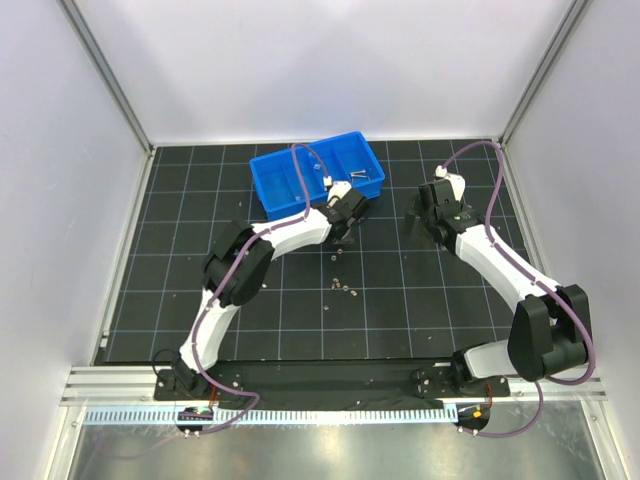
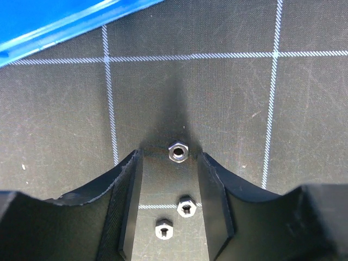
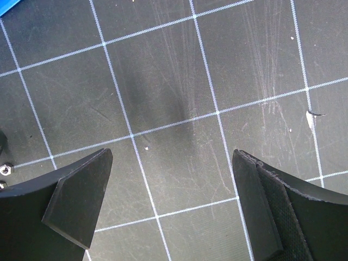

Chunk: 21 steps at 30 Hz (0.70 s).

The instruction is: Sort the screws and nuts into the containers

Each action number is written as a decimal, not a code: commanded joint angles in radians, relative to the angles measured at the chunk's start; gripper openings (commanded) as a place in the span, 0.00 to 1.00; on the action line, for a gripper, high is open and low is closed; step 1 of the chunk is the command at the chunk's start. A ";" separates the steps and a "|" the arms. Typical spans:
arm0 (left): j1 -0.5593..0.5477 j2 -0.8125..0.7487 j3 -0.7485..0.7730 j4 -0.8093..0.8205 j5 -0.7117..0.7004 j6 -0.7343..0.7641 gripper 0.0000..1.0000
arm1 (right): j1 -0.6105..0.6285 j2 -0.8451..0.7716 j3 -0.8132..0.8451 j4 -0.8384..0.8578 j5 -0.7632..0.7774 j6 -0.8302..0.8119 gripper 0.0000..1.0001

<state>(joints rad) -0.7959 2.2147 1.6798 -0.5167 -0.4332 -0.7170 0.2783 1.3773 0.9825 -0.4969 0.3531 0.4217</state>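
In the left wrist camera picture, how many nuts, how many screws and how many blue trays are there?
Nuts: 3
Screws: 0
Blue tray: 1, only its edge showing
Total: 4

Tray (image 1: 268,172) at mat (image 1: 200,290) rear; screws (image 1: 366,176) in its right compartment; nuts (image 1: 342,286) on mat before tray.

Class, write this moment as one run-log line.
left tool: open over nuts | right tool: open, empty | blue tray: beside left tool
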 commanded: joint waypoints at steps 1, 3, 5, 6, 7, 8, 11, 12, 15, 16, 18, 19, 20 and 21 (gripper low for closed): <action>0.007 0.022 0.024 -0.019 -0.027 -0.022 0.47 | -0.005 -0.003 0.024 0.018 0.017 -0.001 1.00; 0.007 0.025 0.023 -0.017 -0.030 -0.025 0.45 | -0.004 -0.001 0.024 0.018 0.012 -0.001 1.00; 0.009 0.036 0.026 -0.013 -0.029 -0.024 0.44 | -0.005 -0.003 0.024 0.020 0.011 0.000 1.00; 0.011 0.039 0.027 -0.011 -0.029 -0.025 0.44 | -0.004 -0.001 0.024 0.018 0.010 -0.003 1.00; 0.012 0.045 0.032 -0.011 -0.022 -0.025 0.43 | -0.005 -0.001 0.024 0.017 0.012 -0.003 1.00; 0.012 0.045 0.034 -0.011 -0.021 -0.025 0.42 | -0.005 -0.001 0.024 0.015 0.014 -0.004 1.00; 0.012 0.053 0.029 -0.003 -0.022 -0.024 0.41 | -0.005 -0.001 0.022 0.017 0.015 -0.006 1.00; 0.012 0.056 0.031 -0.005 -0.022 -0.022 0.41 | -0.005 0.000 0.022 0.017 0.015 -0.004 1.00; 0.015 0.062 0.034 -0.005 -0.013 -0.022 0.35 | -0.005 0.003 0.024 0.014 0.012 -0.004 1.00; 0.014 0.060 0.029 -0.003 -0.009 -0.024 0.33 | -0.005 0.003 0.025 0.014 0.012 -0.004 1.00; 0.014 0.051 0.017 -0.003 -0.001 -0.035 0.26 | -0.005 0.002 0.025 0.014 0.014 -0.004 1.00; 0.014 0.048 0.012 0.001 0.004 -0.036 0.23 | -0.005 0.002 0.025 0.015 0.014 -0.004 1.00; 0.014 0.045 0.002 0.003 0.008 -0.038 0.19 | -0.007 0.000 0.025 0.014 0.015 -0.004 1.00; 0.015 0.040 -0.002 0.006 0.010 -0.039 0.17 | -0.005 0.000 0.027 0.017 0.015 -0.006 0.99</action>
<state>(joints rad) -0.7887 2.2337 1.7012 -0.5056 -0.4465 -0.7334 0.2779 1.3773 0.9825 -0.4973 0.3531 0.4213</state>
